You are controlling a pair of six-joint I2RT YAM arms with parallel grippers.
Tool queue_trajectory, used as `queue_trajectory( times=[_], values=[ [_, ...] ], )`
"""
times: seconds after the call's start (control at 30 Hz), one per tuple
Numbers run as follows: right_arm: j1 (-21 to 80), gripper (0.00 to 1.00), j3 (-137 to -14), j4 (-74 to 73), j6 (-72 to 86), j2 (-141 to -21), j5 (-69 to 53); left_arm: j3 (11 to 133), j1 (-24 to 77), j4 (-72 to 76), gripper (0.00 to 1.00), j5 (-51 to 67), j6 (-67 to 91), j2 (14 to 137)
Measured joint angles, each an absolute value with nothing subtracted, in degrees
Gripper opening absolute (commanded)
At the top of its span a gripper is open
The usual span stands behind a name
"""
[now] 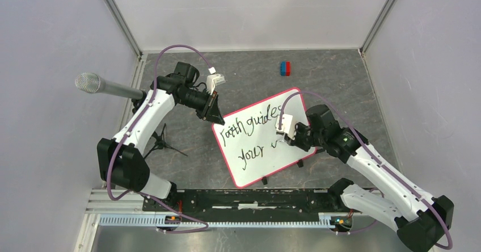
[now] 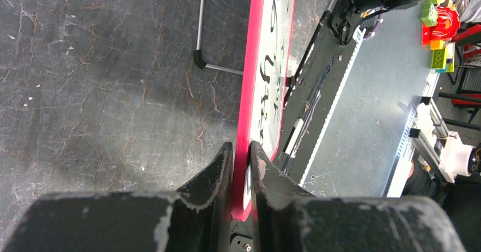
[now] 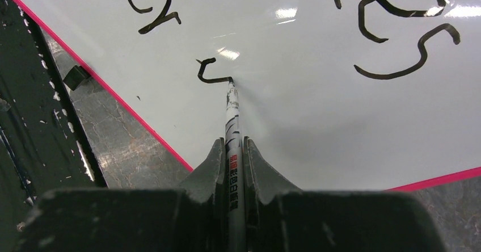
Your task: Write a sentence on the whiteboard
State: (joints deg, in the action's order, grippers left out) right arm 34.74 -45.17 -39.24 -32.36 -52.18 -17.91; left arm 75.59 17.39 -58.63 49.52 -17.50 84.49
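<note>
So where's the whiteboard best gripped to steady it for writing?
Pinch the whiteboard by its red rim near the far-left corner, coming edge-on from the left: the board is thin, fitting between the fingers, and that corner is clear of the marker. The left gripper is shut there.

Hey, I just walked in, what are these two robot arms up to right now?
They are writing on a whiteboard raised above the table. The left gripper is clamped on the board's red rim, apparently holding it in place. The right gripper grips a marker whose tip touches the board. The sentence is unfinished: roughly "faith guides" on the top line, "your" below, and a small hooked stroke at the tip that starts the next word.
</note>
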Motion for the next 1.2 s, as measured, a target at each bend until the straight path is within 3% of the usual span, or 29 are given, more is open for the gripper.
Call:
queue_trajectory(
  times=[1.2],
  values=[
    [34.8,0.00,-43.5,-42.5,-34.3,-51.4,-17.5,75.6,17.5,-58.8,0.02,49.5,-18.7,84.5]
  ],
)
